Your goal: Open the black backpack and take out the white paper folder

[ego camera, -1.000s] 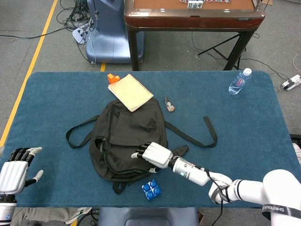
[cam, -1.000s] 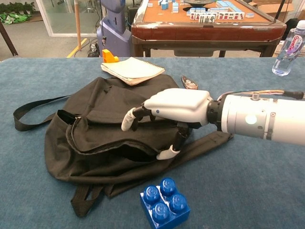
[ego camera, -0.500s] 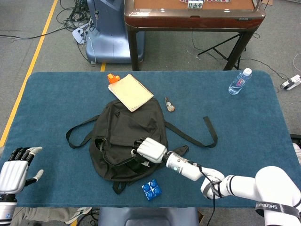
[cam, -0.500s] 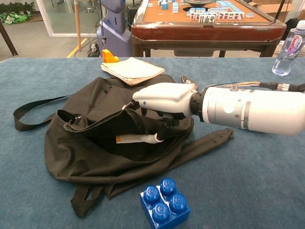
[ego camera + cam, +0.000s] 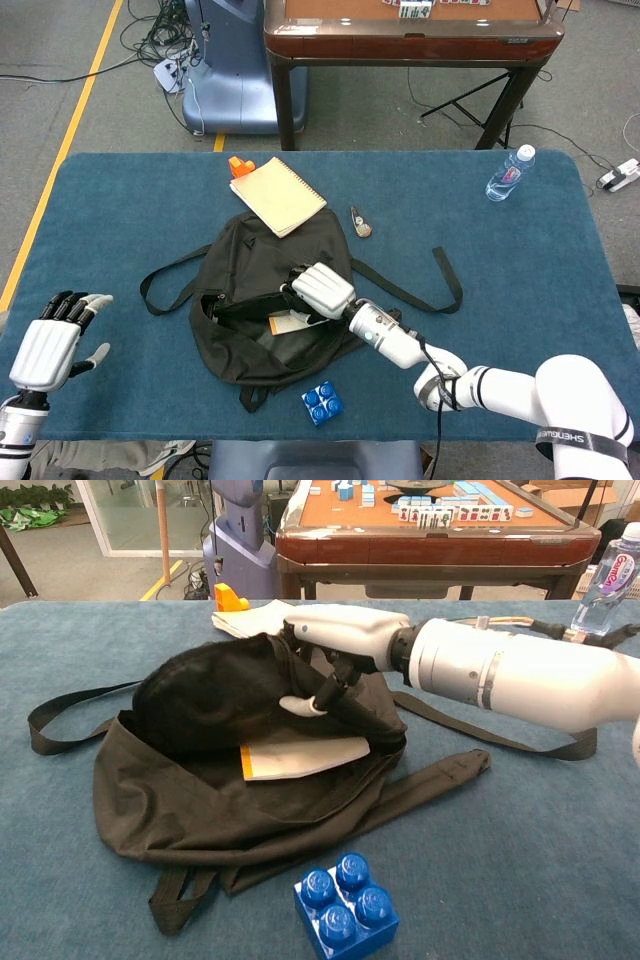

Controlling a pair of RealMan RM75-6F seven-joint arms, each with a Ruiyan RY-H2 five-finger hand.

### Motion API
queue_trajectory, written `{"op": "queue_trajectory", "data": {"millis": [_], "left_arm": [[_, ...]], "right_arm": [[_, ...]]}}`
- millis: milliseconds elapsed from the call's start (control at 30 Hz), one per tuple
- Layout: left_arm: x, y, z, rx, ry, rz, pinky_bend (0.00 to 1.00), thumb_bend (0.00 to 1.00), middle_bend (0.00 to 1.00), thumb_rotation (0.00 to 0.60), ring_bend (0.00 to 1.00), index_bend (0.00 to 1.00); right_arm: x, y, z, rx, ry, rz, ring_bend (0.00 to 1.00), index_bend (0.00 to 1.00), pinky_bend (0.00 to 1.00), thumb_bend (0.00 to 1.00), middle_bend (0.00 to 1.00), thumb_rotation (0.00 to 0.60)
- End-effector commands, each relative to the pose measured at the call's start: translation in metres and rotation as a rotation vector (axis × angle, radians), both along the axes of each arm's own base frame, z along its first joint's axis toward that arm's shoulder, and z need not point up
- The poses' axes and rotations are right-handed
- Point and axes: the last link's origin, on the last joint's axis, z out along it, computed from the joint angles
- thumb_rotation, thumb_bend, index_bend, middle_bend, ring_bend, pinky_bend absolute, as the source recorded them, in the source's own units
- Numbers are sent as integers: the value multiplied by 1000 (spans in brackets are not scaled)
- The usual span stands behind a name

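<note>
Counter (image 5: 520, 260): black backpack (image 5: 190, 800) lies mid-surface, upper flap held raised by right robot hand (image 5: 335, 640), fingers closed on fabric. White paper folder (image 5: 300, 757) exposed inside the opening, just below that hand, long axis left-right. Left robot hand (image 5: 55, 345) empty, fingers spread, well apart.

Matt cloth backpack (image 5: 200, 780), prob. nylon

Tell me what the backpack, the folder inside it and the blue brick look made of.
Backpack: soft matte black fabric, it creases and sags.
Folder: thin white paper or card, flat, with an orange edge.
Blue brick: glossy moulded plastic, by its shiny studs.
</note>
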Motion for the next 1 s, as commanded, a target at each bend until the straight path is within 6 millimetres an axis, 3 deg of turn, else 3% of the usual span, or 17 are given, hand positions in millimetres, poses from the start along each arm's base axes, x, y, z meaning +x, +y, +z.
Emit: {"op": "queue_trajectory", "data": {"millis": [33, 367, 733, 1000], "left_arm": [[24, 14, 2, -28, -16, -108, 131, 261, 256, 600, 199, 287], [87, 44, -25, -223, -162, -368, 179, 260, 322, 600, 288, 376], [146, 75, -101, -470, -174, -541, 227, 261, 378, 600, 335, 429], [164, 101, -149, -528, -93, -586, 238, 261, 381, 600, 338, 430]], "right_arm": [[6, -13, 7, -40, -28, -24, 326, 782, 308, 387, 506, 600], [16, -49, 39, -170, -50, -101, 333, 789, 318, 387, 509, 600], [10, -60, 50, -236, -53, -204, 333, 789, 320, 386, 509, 600], [6, -65, 60, -229, -62, -259, 333, 789, 321, 386, 509, 600]]}}
